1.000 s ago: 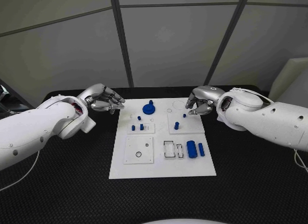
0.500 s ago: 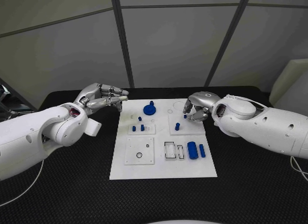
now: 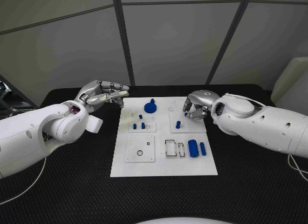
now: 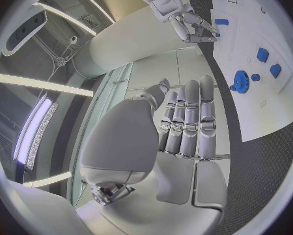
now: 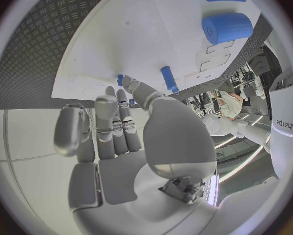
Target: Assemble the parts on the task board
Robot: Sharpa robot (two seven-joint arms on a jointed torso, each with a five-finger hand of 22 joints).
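Note:
The white task board [image 3: 164, 164] lies in the middle of the black table. On it are a blue gear-like part [image 3: 150, 108], small blue pegs [image 3: 134, 126], a peg [image 3: 178, 124], a thick blue cylinder [image 3: 193, 148] and a thin one [image 3: 202, 149]. My left hand [image 3: 103, 95] hovers off the board's back left corner with straight fingers [image 4: 185, 125] and holds nothing. My right hand [image 3: 196, 106] sits low over the board's back right part. Its thumb and a fingertip [image 5: 110, 93] are around a small blue peg [image 5: 120, 80] at the board's surface.
White inset tiles sit on the board: one with a small ring [image 3: 139, 153] at the front left, one with rectangular slots [image 3: 170, 148] beside the cylinders. Black table [image 3: 66, 177] surrounds the board, and grey wall panels stand behind it.
My left hand has risen a little and its fingers have straightened toward the board. My right hand has sunk slightly over the board's back right part.

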